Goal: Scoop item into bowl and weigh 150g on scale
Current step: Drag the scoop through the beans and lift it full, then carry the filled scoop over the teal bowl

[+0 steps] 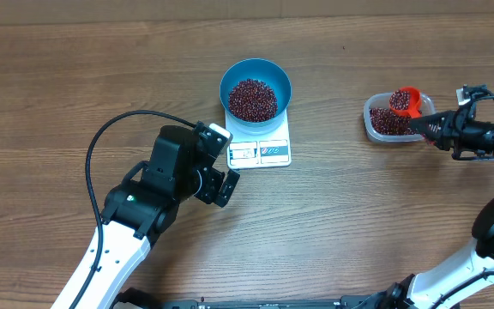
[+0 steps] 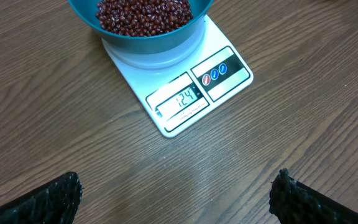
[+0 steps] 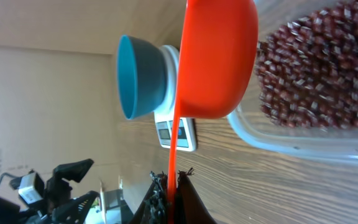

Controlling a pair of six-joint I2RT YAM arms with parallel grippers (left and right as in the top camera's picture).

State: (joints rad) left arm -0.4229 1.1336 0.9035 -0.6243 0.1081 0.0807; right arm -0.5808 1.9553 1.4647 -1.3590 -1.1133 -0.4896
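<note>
Beans (image 1: 252,99) are heaped in the blue bowl (image 1: 226,82), which is set on the white scale (image 1: 260,153) at the ctr of the tabletop (image 1: 58,69); 124 is read on the display (image 2: 182,99). More beans are kept in the clear tub (image 1: 368,116) on the right. The right tool (image 1: 427,127) is clenched on the handle of an orange scoop (image 1: 408,101), held over the tub w/ some beans in it. The left tool (image 1: 222,161) is spread fully, w/ nothing gripped or touched, hung above the tabletop just beside the scale's display edge.
</note>
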